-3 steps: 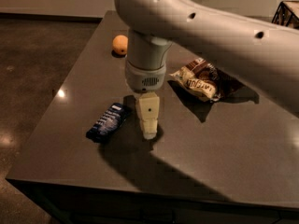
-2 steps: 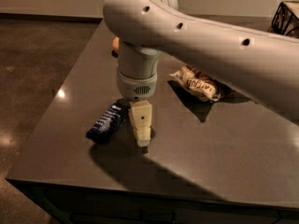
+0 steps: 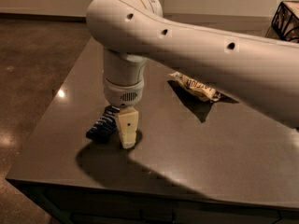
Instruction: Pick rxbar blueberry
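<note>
Pincer (image 3: 127, 142) points down, low over tabletop (image 3: 196, 143), just beside blue snack bar (image 3: 101, 126) lying flat; likely lining up for top grasp. Open or closed: cannot tell.

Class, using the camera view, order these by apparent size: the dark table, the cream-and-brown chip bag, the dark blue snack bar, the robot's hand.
1. Dark grey table.
2. Cream-and-brown chip bag, partly behind the arm.
3. Dark blue snack bar and the cream hand, low beside the bar: too alike to rank.
</note>
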{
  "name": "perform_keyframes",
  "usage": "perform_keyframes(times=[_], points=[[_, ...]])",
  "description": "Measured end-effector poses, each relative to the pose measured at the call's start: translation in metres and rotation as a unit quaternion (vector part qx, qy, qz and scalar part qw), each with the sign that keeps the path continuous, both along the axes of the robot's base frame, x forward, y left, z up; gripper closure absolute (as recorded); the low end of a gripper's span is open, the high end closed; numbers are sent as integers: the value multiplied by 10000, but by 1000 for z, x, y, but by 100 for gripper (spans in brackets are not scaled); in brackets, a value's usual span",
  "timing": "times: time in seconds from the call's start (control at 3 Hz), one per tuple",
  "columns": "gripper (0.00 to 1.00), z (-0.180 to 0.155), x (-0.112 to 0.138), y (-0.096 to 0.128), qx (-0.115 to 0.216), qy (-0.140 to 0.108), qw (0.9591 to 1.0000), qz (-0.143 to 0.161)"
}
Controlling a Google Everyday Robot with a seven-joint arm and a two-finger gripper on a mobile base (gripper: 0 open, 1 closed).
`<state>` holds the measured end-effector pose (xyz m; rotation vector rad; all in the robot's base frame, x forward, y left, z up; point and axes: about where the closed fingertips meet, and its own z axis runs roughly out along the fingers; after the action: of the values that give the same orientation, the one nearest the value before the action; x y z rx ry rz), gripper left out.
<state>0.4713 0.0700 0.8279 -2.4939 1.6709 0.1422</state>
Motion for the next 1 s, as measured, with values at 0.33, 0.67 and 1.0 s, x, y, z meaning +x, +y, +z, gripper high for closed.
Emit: perform_keyframes(times=[0.33, 0.67, 1.0], points=[[42, 0, -2, 7, 13, 36, 10000, 69], [64, 3, -2, 9, 25, 53, 9999, 101], [88, 7, -2, 9, 26, 53, 9999, 100]])
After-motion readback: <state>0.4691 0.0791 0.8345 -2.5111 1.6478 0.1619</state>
